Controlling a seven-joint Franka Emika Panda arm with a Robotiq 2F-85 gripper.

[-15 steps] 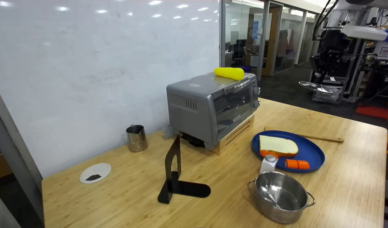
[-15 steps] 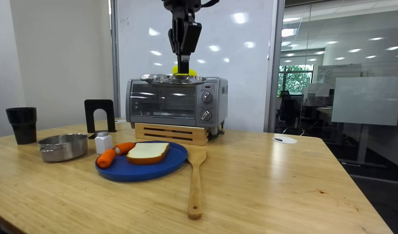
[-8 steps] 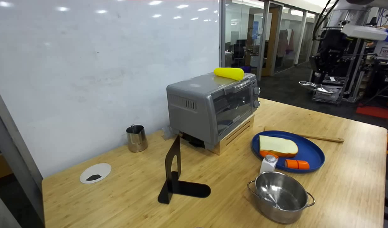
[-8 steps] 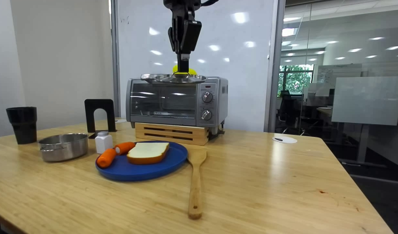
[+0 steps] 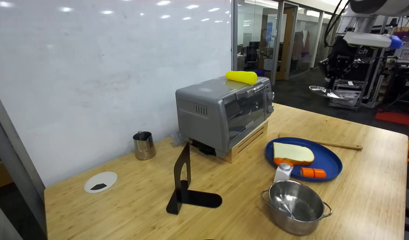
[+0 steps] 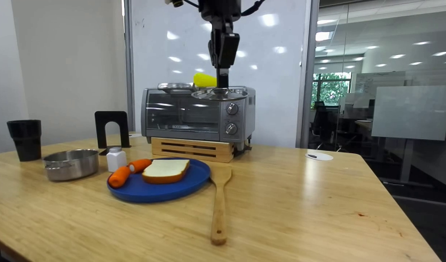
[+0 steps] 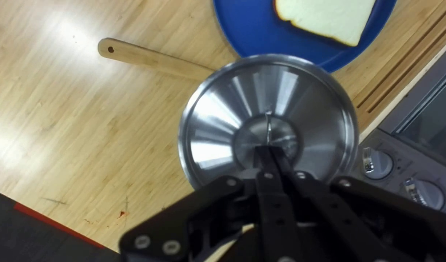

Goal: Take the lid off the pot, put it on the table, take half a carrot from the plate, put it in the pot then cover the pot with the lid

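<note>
My gripper (image 7: pixel 269 150) is shut on the thin metal handle of the silver lid (image 7: pixel 310 109), its fingertips pressed together over the lid's centre. The lid hangs roughly level in the air, in front of the oven's right part in an exterior view (image 6: pixel 220 95). On the table (image 6: pixel 299 203) stands the pot (image 5: pixel 296 210), uncovered and with nothing in it. Beside it, the blue plate (image 6: pixel 154 191) bears one half carrot (image 6: pixel 119 177) at its edge and a second half carrot (image 6: pixel 139 166) against the bread. In the wrist view no carrot shows.
A grey toaster oven (image 6: pixel 183 116) with a yellow object (image 6: pixel 204 80) on top stands at the back. A wooden spatula (image 6: pixel 218 211) lies by the plate. Near the pot are a white shaker (image 6: pixel 116 160), a black bookend (image 6: pixel 112 125) and a black cup (image 6: pixel 24 140).
During the last half second, my gripper has carried the lid sideways, away from the pot's side toward the oven's knobs, and slightly lower in an exterior view. Everything on the table stays put.
</note>
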